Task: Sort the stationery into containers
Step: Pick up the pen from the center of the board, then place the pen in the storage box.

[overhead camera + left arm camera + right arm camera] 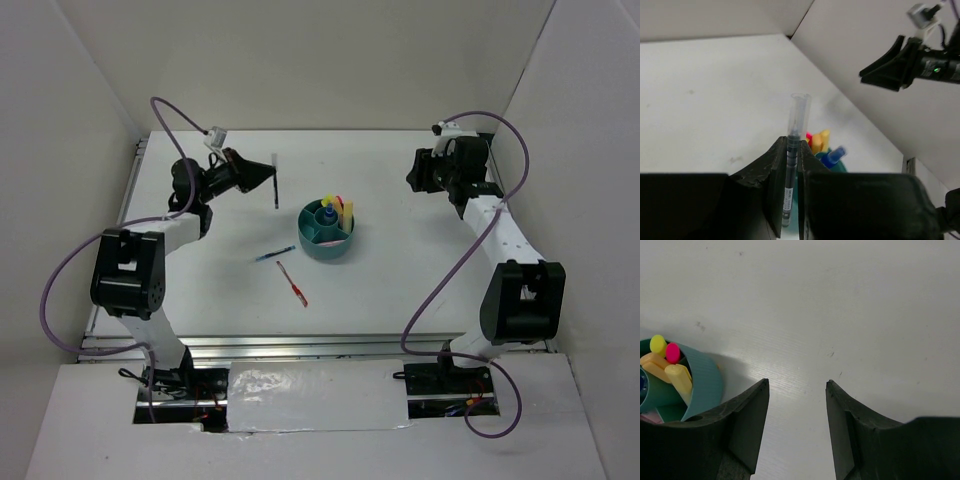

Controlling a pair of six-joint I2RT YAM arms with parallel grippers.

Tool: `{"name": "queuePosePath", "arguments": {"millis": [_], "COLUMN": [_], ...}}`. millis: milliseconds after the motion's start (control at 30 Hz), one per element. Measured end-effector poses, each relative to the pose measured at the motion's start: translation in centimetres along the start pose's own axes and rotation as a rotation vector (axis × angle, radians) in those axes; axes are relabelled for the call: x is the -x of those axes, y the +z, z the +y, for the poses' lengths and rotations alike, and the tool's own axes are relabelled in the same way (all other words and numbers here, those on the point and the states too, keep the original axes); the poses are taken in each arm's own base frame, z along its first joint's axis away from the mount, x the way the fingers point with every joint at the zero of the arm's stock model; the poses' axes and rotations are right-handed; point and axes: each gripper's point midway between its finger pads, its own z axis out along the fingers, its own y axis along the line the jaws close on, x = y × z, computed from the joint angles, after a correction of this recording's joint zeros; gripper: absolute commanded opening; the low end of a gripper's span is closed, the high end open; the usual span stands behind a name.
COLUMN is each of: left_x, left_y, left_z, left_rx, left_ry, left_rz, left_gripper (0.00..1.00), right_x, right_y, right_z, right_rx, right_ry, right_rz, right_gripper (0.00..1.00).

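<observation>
My left gripper [268, 176] is shut on a dark pen [275, 183], held above the table left of the teal organiser bowl [327, 246]. In the left wrist view the dark pen [792, 165] stands between the shut fingers [774, 165], its clear cap pointing up. The bowl [835, 167] behind it holds yellow, orange and pink markers [818, 140] and a blue-capped bottle [834, 156]. A blue pen [274, 254] and a red pen [292, 283] lie on the table in front of the bowl. My right gripper [796, 385] is open and empty, right of the bowl [702, 385].
White walls close in the table on the left, back and right. The right arm [455, 170] is raised at the back right. A metal rail [320, 345] runs along the table's near edge.
</observation>
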Motion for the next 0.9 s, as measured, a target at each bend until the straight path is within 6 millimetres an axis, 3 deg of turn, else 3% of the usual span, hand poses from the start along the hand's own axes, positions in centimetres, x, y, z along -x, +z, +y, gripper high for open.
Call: {"name": "queuePosePath", "arguments": {"millis": [167, 300, 533, 900], "left_x": [1.8, 1.2, -1.0, -3.7], "left_y": [2.0, 2.8, 3.4, 4.0], "left_z": [-4.0, -5.3, -5.9, -4.3], "left_rx": [-0.060, -0.072, -0.073, -0.027], "left_ry": [0.037, 0.012, -0.022, -0.077], "left_rz": [-0.102, -0.126, -0.101, -0.071], "left_gripper": [0.00, 0.00, 0.00, 0.00], "right_x": [0.1, 0.4, 0.5, 0.8], "right_y": [-0.2, -0.3, -0.4, -1.0], "right_z": [0.0, 0.0, 0.0, -0.1], "right_rx": [-0.003, -0.004, -0.008, -0.023], "right_ry": [0.005, 0.003, 0.003, -0.002], "right_rz": [0.013, 0.008, 0.008, -0.005], "right_gripper": [0.56, 0.56, 0.57, 0.60]}}
